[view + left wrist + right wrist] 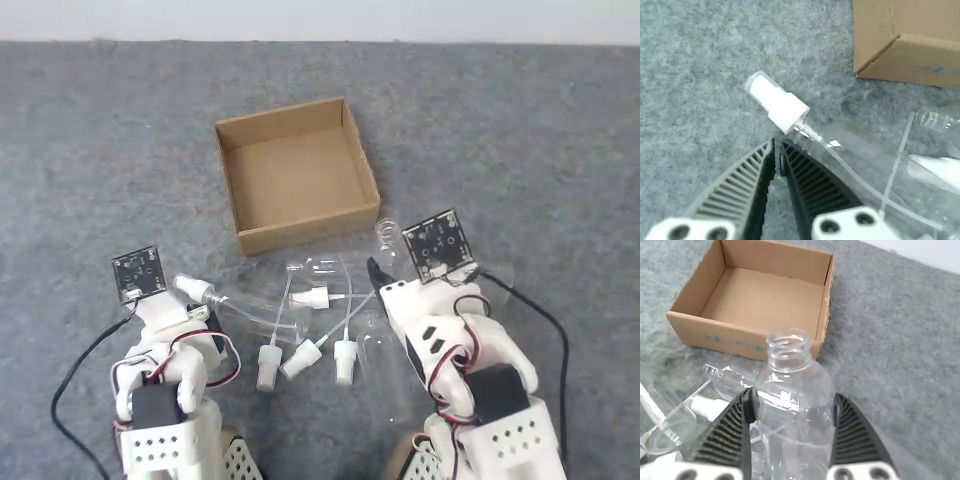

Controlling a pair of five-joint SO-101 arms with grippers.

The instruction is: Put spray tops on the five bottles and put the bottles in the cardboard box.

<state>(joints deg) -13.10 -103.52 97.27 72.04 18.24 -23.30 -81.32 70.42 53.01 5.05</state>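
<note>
The right gripper [792,402] squeezes a bottle [788,355], its open mouth at the far end. Loose spray tops [300,358] lie just left of it. The left gripper [776,147] is closed and holds nothing.

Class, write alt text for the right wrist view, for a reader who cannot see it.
The right pincer grips a clear bottle upright, its neck open with no spray top. Behind it an open cardboard box sits on grey carpet, and a second bottle lies on its side in between.
</note>
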